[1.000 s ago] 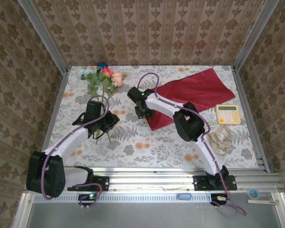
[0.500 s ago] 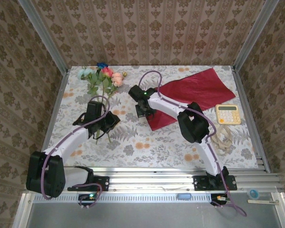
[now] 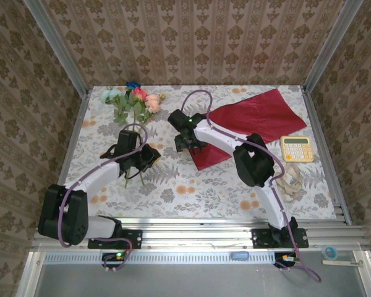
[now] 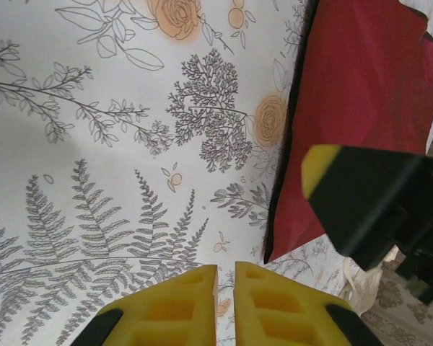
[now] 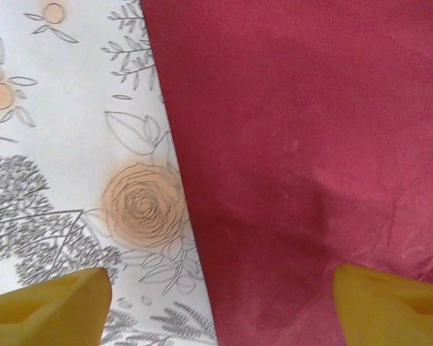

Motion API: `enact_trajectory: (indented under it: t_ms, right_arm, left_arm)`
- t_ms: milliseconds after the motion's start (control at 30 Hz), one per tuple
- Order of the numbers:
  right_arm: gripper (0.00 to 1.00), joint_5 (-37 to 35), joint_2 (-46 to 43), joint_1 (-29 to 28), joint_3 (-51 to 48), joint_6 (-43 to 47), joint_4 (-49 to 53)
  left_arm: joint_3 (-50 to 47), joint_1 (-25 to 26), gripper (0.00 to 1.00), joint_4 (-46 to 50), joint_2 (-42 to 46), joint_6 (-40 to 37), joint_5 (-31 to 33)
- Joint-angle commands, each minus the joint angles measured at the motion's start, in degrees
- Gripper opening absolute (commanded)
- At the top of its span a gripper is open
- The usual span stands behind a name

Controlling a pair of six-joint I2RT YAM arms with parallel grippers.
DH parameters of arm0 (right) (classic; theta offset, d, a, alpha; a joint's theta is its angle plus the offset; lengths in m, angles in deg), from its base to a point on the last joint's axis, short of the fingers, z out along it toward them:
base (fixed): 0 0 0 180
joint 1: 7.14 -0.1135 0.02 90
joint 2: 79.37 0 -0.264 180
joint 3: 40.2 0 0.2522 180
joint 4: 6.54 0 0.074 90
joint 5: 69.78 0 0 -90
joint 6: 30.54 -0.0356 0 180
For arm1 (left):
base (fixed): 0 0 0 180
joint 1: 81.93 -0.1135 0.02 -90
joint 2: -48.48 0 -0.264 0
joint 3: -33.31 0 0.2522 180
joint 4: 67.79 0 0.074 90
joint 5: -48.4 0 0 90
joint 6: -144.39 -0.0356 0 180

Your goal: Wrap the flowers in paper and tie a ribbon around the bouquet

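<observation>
While the right pincer (image 5: pixel 220 292) hung low over the table, its two yellow fingers (image 5: pixel 47 303) stood wide apart and held nothing. One finger was over the flowered tablecloth (image 5: pixel 72 108) and the other over the dark red paper (image 5: pixel 310 144), and the paper's left edge ran between them.

Seen from above, the paper (image 3: pixel 253 117) lay flat on the far right part of the table, with one corner reaching toward the middle. The right pincer (image 3: pixel 188 146) was over that corner's left edge.

The flowers (image 3: pixel 133 102) lay at the far left, well apart from the paper. Their heads pointed to the back wall, and their thin stems ran toward the near edge and passed under the left pincer (image 3: pixel 145 159).

In its own wrist view the left pincer (image 4: pixel 225 268) had its fingers (image 4: pixel 177 299) drawn almost together, with only a thin slit between them and nothing visible in it. It touched no stem. Beyond it lay the near corner of the paper.

The ribbon (image 3: pixel 289 181) sat in a loose pale heap near the right edge, apart from the paper. A yellow calculator (image 3: pixel 296 148) lay between the two.
</observation>
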Motion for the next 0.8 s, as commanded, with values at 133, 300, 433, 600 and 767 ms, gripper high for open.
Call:
enact_trajectory:
  t_ms: [133, 300, 433, 600, 767]
  right_arm:
    - [0.69, 6.7, 4.4, 3.5, 2.2, -2.0, 1.4]
    - [0.61, 20.5, 6.1, 2.4, -0.1, 0.5, -1.5]
    - [0.59, 25.7, 0.6, 0.4, -10.9, 2.1, -7.0]
    - [0.58, 26.8, -8.6, -0.8, -25.9, 3.8, -10.9]
    - [0.66, 20.4, -18.5, -0.6, -35.1, 7.4, -11.6]
  left_arm:
    - [0.6, 0.1, 0.13, -1.1, 0.3, 0.9, -1.4]
    - [0.8, -0.9, 0.14, -0.9, 0.2, 0.5, -1.8]
    - [1.4, -2.7, 0.15, -0.7, -0.8, 0.0, -2.4]
    - [3.3, -3.9, 0.17, -1.1, -3.8, -0.7, -3.3]
    - [5.5, -3.7, 0.19, -2.8, -9.1, -0.6, -5.1]
